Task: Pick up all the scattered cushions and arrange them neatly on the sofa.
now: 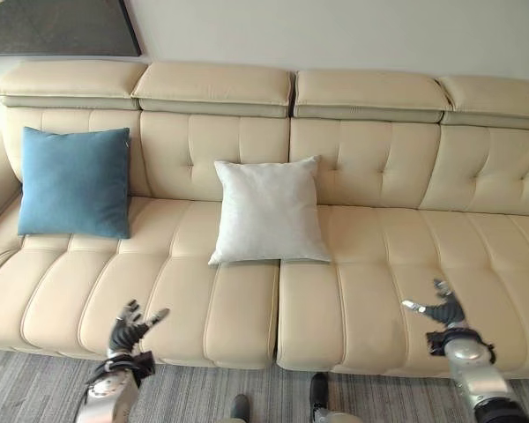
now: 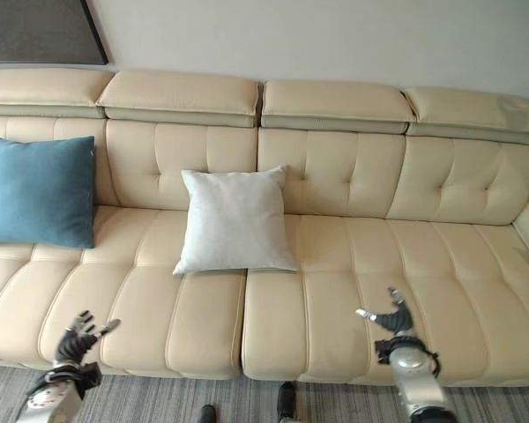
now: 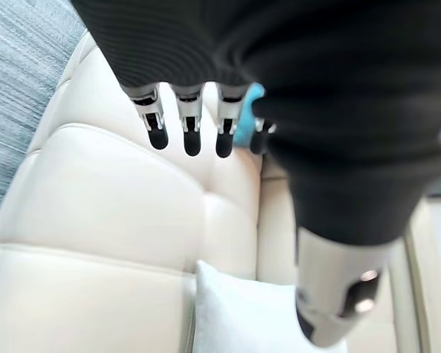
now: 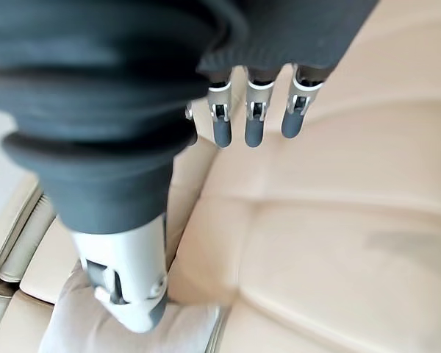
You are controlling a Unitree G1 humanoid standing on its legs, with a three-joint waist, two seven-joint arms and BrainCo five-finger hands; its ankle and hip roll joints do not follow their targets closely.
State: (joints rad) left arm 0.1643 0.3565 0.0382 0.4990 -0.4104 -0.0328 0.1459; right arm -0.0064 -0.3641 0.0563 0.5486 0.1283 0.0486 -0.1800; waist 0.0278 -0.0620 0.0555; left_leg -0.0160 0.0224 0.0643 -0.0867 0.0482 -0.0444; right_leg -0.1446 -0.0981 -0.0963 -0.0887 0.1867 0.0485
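Nearest to us, the left hand (image 1: 130, 330) hovers over the front edge of the sofa (image 1: 353, 291), fingers spread and holding nothing. The right hand (image 1: 443, 310) hangs above the seat further to the right, likewise spread and empty. Beyond them, we see the white cushion (image 1: 269, 211) upright against the backrest near the sofa's middle. The blue cushion (image 1: 75, 181) leans upright at the left end, well apart from the white one.

Blue cushion (image 2: 37, 190) wholly inside frame
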